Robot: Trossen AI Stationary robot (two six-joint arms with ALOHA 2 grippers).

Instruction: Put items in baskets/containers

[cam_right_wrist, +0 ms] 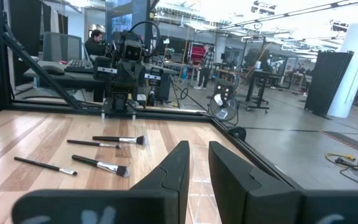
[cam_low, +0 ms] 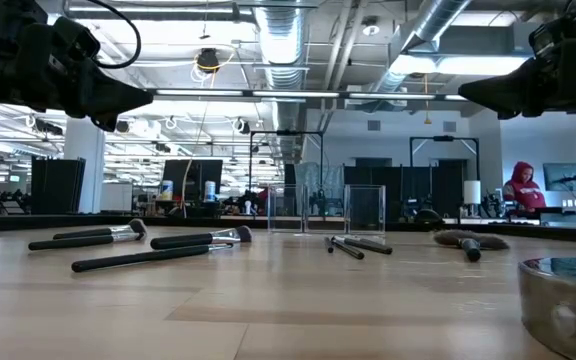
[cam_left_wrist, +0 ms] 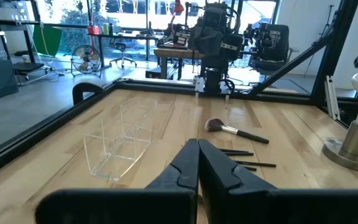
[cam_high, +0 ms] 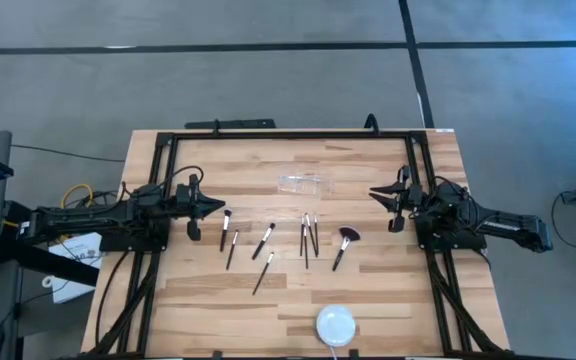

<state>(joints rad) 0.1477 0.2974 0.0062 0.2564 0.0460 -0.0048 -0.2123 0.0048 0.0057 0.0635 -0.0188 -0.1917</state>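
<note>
Several slim makeup brushes (cam_high: pixel 264 240) lie flat on the wooden table between the arms, and a fan-headed one (cam_high: pixel 344 245) lies farthest right. They also show in the low view (cam_low: pixel 138 258) and the right wrist view (cam_right_wrist: pixel 104 167). The clear container (cam_high: pixel 305 183) stands behind them toward the far edge, upright and empty (cam_left_wrist: pixel 118 146). My left gripper (cam_high: pixel 223 207) hovers above the leftmost brushes, shut (cam_left_wrist: pixel 197 152). My right gripper (cam_high: pixel 373 193) hovers right of the container, its fingers a narrow gap apart (cam_right_wrist: pixel 197 152). Both sit well above the table (cam_low: pixel 148 97) (cam_low: pixel 463 95).
A white round disc on a base (cam_high: pixel 335 323) stands near the table's near edge, large at the right of the low view (cam_low: pixel 568 300). A black frame rail (cam_high: pixel 288 133) runs around the table. Bare wood lies between the brushes and the near edge.
</note>
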